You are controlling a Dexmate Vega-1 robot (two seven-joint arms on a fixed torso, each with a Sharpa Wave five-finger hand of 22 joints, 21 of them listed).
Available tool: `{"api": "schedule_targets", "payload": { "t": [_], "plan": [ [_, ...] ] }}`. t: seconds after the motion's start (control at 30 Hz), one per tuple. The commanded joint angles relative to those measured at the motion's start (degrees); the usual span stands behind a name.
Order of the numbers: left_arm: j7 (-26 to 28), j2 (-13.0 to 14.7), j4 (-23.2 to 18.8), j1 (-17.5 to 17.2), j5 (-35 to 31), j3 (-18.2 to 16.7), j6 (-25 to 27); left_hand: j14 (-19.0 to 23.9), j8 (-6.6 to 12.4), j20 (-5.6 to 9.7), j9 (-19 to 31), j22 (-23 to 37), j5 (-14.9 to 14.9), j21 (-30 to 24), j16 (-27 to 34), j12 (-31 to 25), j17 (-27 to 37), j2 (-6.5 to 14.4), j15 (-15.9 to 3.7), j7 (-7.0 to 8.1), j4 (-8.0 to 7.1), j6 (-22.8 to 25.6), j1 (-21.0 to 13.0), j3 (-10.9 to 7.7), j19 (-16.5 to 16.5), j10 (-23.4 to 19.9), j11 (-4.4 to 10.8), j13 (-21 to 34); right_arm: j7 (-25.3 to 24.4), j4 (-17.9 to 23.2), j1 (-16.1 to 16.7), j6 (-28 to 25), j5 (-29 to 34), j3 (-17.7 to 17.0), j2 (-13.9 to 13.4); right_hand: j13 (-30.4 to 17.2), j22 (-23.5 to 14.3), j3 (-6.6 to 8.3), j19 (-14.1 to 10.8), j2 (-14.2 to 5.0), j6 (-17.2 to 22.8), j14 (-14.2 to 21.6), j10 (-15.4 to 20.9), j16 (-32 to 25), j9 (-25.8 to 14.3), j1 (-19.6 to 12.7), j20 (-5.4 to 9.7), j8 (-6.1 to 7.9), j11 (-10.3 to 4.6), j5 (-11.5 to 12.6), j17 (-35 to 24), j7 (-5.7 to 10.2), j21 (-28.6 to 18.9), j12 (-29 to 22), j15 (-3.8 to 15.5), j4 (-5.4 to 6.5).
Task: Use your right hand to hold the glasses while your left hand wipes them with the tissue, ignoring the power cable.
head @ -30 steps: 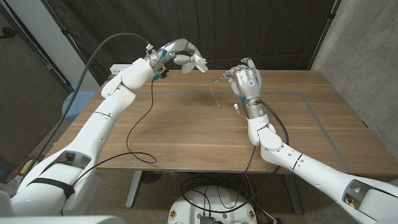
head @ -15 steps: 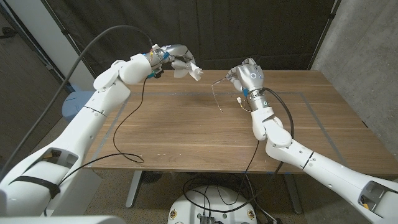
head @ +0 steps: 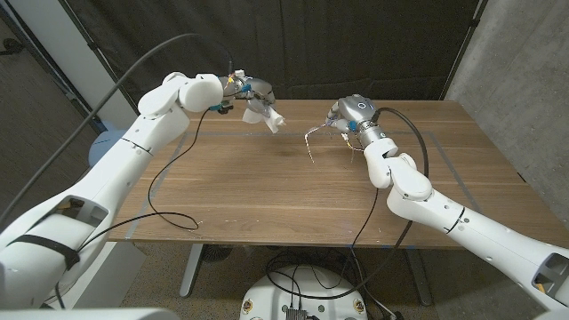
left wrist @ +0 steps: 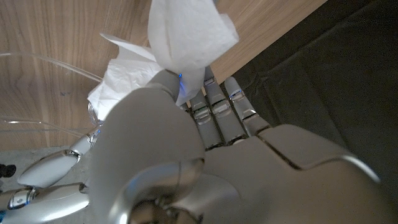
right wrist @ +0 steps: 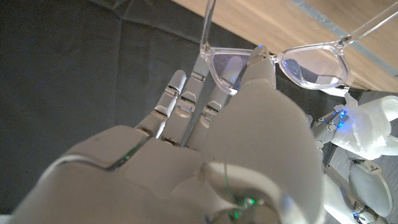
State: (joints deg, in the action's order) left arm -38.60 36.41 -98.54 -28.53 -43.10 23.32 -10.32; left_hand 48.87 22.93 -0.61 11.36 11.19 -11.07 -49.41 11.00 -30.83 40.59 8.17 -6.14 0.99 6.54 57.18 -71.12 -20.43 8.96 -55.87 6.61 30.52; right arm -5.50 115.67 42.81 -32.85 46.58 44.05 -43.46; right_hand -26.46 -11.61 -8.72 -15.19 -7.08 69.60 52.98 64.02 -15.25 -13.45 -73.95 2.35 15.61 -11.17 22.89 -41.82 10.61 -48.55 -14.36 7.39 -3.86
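From the head view, the right hand point(head: 348, 114) holds the clear-framed plastic glasses point(head: 315, 135) in the air above the brown wooden worktop point(head: 267, 187), while the left hand point(head: 252, 100) grips a crumpled white tissue point(head: 265, 116) a short way apart from them.

In the left wrist view the fingers point(left wrist: 214, 109) close on the tissue point(left wrist: 186, 31), which looks soft and limp and probably needs a bunched pad.

In the right wrist view a fingertip point(right wrist: 260, 59) pinches the glasses point(right wrist: 280, 65) at the bridge. They look light, slippery and fragile, so wiping pressure should be gentle.
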Motion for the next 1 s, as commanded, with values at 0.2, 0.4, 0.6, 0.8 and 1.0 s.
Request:
{"api": "schedule_targets", "payload": {
  "t": [0.2, 0.4, 0.6, 0.8, 1.0],
  "plan": [
    [-9.5, -1.3, 2.9, 2.9, -6.1, 5.1, -0.3, -0.5, -0.49, -0.01, 0.2, 0.0, -0.3, -0.2, 0.2, 0.4, -0.2, -0.1, -7.43, -0.10, -0.01, -0.2, 0.3, -0.46, -0.3, -4.4, 4.15, -0.6, 16.0, 1.9, -3.2, -1.1, -4.2, 1.1, -2.3, -0.4, -0.1, -0.45, 0.3, -1.29, 1.5, -0.1, -0.3, 0.1, -0.3, 0.0, 6.46, -0.17, 0.20, 0.2, -0.3, -2.22, -0.9, 0.0, 6.35, -0.04],
    [-11.8, -2.1, 4.2, 3.6, -8.3, 6.3, -0.3, -0.3, -0.79, 0.14, 0.2, 0.0, -0.3, -0.2, 0.4, 0.5, -0.4, -0.3, -7.51, -0.12, 0.08, 0.1, 0.2, -0.48, -0.5, -4.5, 4.19, -0.9, 17.5, 0.6, -4.0, -0.9, -4.5, 2.0, -1.9, -0.4, -0.1, -0.57, 0.3, -1.34, 1.4, -0.3, -0.4, 0.2, -0.3, -0.1, 6.43, -0.31, 0.19, 0.2, -0.4, -2.29, -1.1, 0.0, 6.35, 0.01],
    [-11.0, -2.5, 4.4, 3.1, -13.3, 7.6, 0.0, -0.3, -1.03, 0.37, 0.2, 0.0, -0.4, -0.1, 0.5, 0.6, -0.4, -0.3, -7.49, -0.08, 0.17, 0.2, 0.2, -0.51, -0.9, -4.5, 4.09, -0.9, 18.3, -0.2, -4.3, -0.7, -4.6, 2.8, -1.7, 0.0, -0.1, -0.64, 0.1, -1.54, 1.5, -0.1, -0.2, 0.2, 0.1, 0.0, 6.29, -0.56, 0.25, 0.2, -0.4, -1.92, -1.4, 0.2, 6.33, 0.18],
    [-9.3, -2.8, 4.5, 2.1, -16.4, 7.8, -0.2, -0.1, -1.24, 0.67, 0.2, -0.1, -0.3, 0.0, 0.6, 0.9, -0.6, -0.4, -7.49, 0.11, 0.15, 0.5, 0.2, -0.52, -1.0, -4.9, 4.16, -1.6, 18.7, -1.1, -4.5, -0.5, -4.7, 3.4, -1.5, 0.0, -0.1, -0.72, -0.1, -1.48, 1.5, 0.0, 0.0, 0.2, 0.3, -0.1, 6.13, -0.65, 0.21, 0.3, -0.4, -2.24, -1.6, 0.3, 6.34, 0.19],
    [-7.6, -3.3, 4.8, 1.2, -18.8, 8.1, -0.8, -0.2, -1.67, 0.85, 0.1, -0.1, -0.3, 0.0, 0.6, 1.6, -0.9, -0.6, -7.33, 0.53, 0.05, 0.4, 0.5, -0.47, -1.0, -5.0, 4.43, -2.6, 17.6, -2.7, -4.1, 0.5, -5.2, 3.9, -1.1, 0.1, 0.0, -0.80, 0.0, -1.33, 1.3, -0.1, -0.2, 0.3, 0.2, -0.4, 6.12, -0.70, 0.18, 0.4, -0.4, -2.41, -1.8, 0.4, 6.32, 0.08]
  ]
}}
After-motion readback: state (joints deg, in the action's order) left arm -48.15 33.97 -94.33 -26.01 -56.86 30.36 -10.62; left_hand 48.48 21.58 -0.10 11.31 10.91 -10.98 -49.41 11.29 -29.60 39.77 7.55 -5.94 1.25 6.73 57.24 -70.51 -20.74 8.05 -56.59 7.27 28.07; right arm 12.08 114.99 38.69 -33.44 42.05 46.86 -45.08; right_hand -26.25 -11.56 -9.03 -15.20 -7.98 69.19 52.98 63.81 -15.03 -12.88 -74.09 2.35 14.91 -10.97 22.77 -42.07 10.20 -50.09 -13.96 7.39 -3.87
